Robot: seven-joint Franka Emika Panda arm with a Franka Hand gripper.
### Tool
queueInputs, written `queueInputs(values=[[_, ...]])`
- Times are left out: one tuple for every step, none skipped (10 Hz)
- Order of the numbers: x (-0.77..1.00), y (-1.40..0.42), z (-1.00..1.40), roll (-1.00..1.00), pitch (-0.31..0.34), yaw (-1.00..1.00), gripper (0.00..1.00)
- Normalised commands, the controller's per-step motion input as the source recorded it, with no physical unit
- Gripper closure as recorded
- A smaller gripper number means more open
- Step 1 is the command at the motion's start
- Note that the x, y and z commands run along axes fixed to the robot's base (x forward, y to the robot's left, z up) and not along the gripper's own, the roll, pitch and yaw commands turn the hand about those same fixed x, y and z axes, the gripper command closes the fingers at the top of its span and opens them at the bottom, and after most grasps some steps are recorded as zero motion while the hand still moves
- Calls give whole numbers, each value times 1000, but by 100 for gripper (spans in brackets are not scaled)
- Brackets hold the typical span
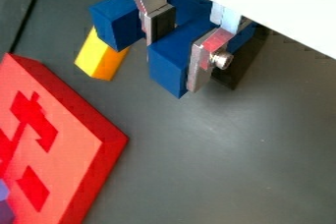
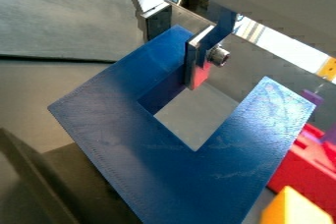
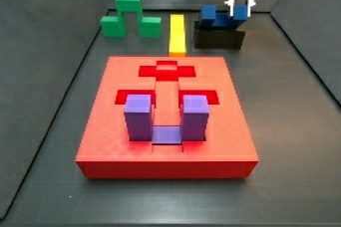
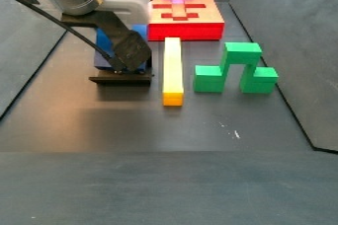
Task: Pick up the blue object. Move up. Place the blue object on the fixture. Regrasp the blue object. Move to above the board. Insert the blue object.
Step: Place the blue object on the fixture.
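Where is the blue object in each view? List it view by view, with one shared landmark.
Wrist view: blue object between the gripper's fingers.
Wrist view: blue object fills most of the picture.
Side view: top right, on the fixture.
Side view: upper left, behind the gripper.
Landmark: yellow bar beside it.

a yellow bar (image 4: pixel 172 71) lies between a green block (image 4: pixel 235 69) and the black stand.

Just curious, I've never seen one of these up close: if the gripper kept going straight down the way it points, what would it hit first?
Probably the fixture, with the blue object it holds: the gripper hangs right over it, fingers straddling one prong.
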Motion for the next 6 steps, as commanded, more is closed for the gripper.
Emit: queueInputs(values=[[134, 100, -211, 117, 0, 0, 100], [26, 149, -237, 20, 0, 0, 100], [0, 146, -166, 0, 0, 0, 100], [0, 109, -109, -20, -23, 0, 100], [0, 77, -171, 0, -37, 0, 100], [23, 0, -146, 0, -23, 0, 100]])
